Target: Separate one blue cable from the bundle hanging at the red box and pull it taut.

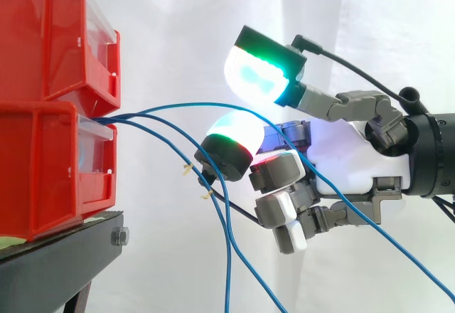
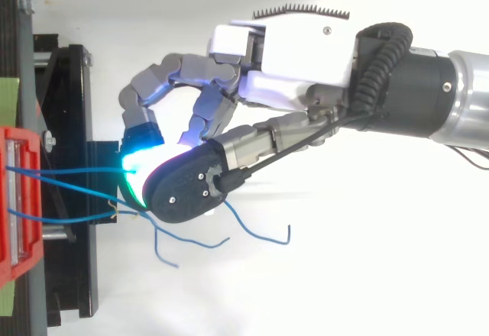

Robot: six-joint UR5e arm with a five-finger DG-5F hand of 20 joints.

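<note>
Several thin blue cables come out of the front of the lower red box [image 1: 50, 171] and hang to the right. My hand [image 1: 355, 149] reaches in from the right, level with them. The topmost blue cable [image 1: 178, 104] arcs between the glowing thumb pad [image 1: 259, 71] above it and a curled finger's pad [image 1: 231, 142] beneath it, then trails down across the palm. The other blue cables [image 1: 170, 139] droop below that finger. From above, the hand [image 2: 298, 53] curls with its pads close together over the cables [image 2: 76, 170] just off the box [image 2: 19, 198].
A second red box [image 1: 50, 35] is stacked on the lower one, both on a black stand [image 1: 64, 256]. Loose blue cable ends [image 2: 260, 233] curl below the hand. A white curtain hangs behind.
</note>
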